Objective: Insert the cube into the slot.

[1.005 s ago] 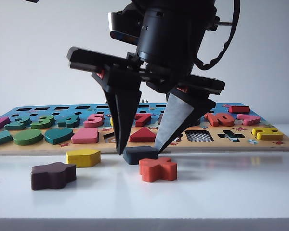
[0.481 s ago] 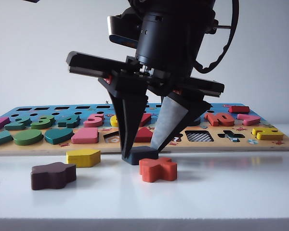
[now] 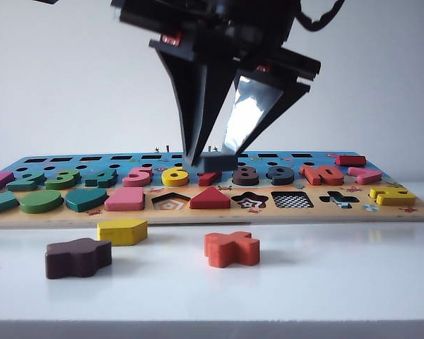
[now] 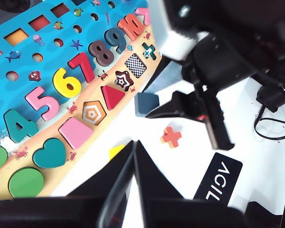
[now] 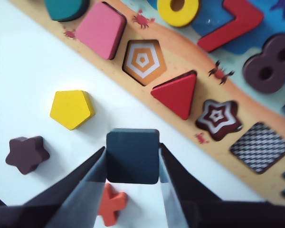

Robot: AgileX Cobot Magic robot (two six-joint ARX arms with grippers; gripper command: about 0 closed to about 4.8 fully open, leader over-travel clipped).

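The cube [image 3: 212, 164], a flat dark navy square block, hangs in the air in front of the number row of the puzzle board [image 3: 212, 212]. My right gripper [image 3: 210, 157] is shut on it, one finger on each side. From the right wrist the cube [image 5: 133, 156] fills the gap of the right gripper [image 5: 132, 147], above the white table. The slot [image 3: 292, 200], a square recess with a checkerboard floor, lies lower and to the right; the same slot [image 5: 260, 147] shows beyond the star recess. My left gripper [image 4: 134, 142] hovers shut and empty, back from the cube [image 4: 147, 103].
Loose on the table before the board lie a yellow pentagon block [image 3: 122, 231], a dark brown block [image 3: 78, 257] and an orange cross block [image 3: 232, 248]. The pentagon recess [image 5: 143, 61] and the star recess [image 5: 218, 118] are open; a red triangle [image 5: 177, 93] sits between them.
My right gripper closed on the cube on the table and lifted it well clear, up in front of the board's numbers. The other blocks stayed put.
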